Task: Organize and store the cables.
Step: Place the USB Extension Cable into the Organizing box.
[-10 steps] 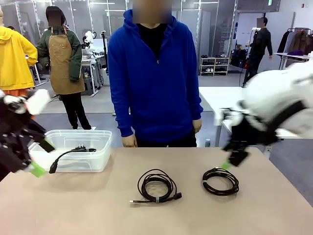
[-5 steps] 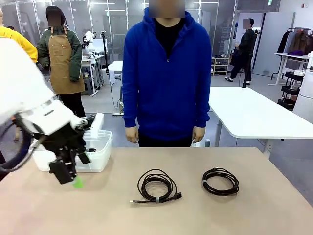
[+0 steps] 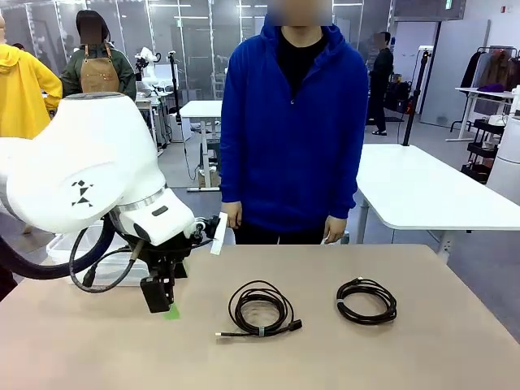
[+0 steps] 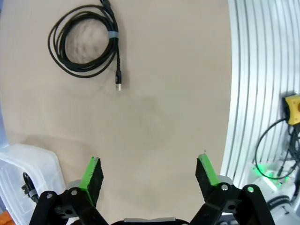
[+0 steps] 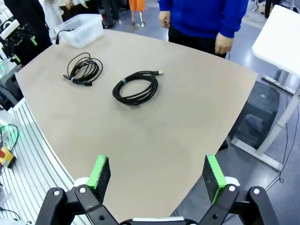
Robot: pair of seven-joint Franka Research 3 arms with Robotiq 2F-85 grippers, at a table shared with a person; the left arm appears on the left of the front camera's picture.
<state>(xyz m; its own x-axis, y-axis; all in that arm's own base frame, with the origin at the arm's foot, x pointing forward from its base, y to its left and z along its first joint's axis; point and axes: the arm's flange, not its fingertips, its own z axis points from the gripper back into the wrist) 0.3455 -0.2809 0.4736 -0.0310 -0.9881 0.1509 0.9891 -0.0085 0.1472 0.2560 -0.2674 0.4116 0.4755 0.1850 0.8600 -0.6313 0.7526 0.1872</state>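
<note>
Front view shows one marking, a cluster of small black diamonds [image 3: 81, 193] on the glossy, rounded white shell of the left arm [image 3: 89, 162]; below it the left gripper [image 3: 165, 307] points down over the matte tan table [image 3: 406, 357], green pad lowermost. Left wrist view: its black fingers stand wide apart, with bare tabletop between them; far ahead of the picture-left finger lies a thin black cable coil [image 4: 112, 35], round and bound by a grey band, with a small metal connector trailing from it; just beside that same finger sits a clear plastic bin [image 4: 28, 159] with rounded corners, a black cord [image 4: 27, 190] inside it. Right wrist view: the right gripper [image 5: 156, 168] is likewise spread wide and holds nothing, high above the table's edge; well ahead of its fingers lies a thicker coil [image 5: 153, 86], banded and oval; beyond that, the thin one. A person in a blue hooded top [image 3: 292, 138] stands at the table's far side.
</note>
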